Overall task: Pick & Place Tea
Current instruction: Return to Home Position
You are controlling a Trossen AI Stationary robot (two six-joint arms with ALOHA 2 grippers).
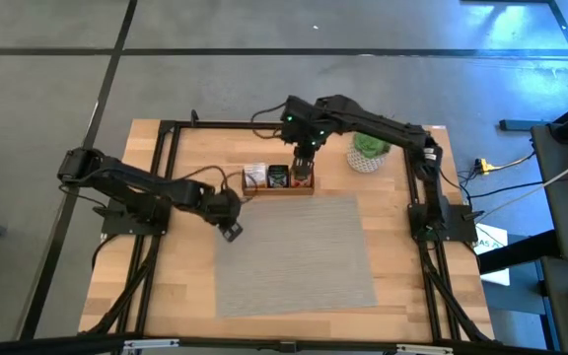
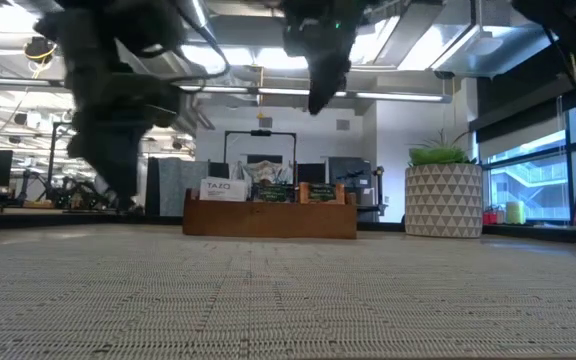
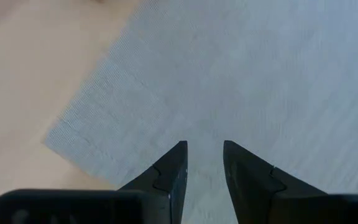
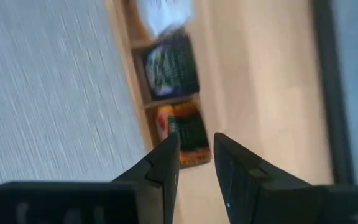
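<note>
My right gripper [image 1: 304, 158]: hanging above the right compartment of the wooden tray [image 1: 277, 189], clear of it. Its fingers are a narrow gap apart and hold nothing.
My left gripper [image 1: 231, 230]: over the far left corner of the grey mat [image 1: 294, 256]. Its fingers are a narrow gap apart and empty.
Tea [image 4: 169, 71]: in the tray's 3 compartments, with white sachets [image 1: 254, 175] left, dark sachets [image 1: 278, 177] in the middle and orange sachets [image 1: 302, 179] right.
Tray: on the counter [image 1: 166, 296], along the mat's far edge.
Plant pot [image 1: 368, 153]: on the counter, near the tray on its right.
</note>
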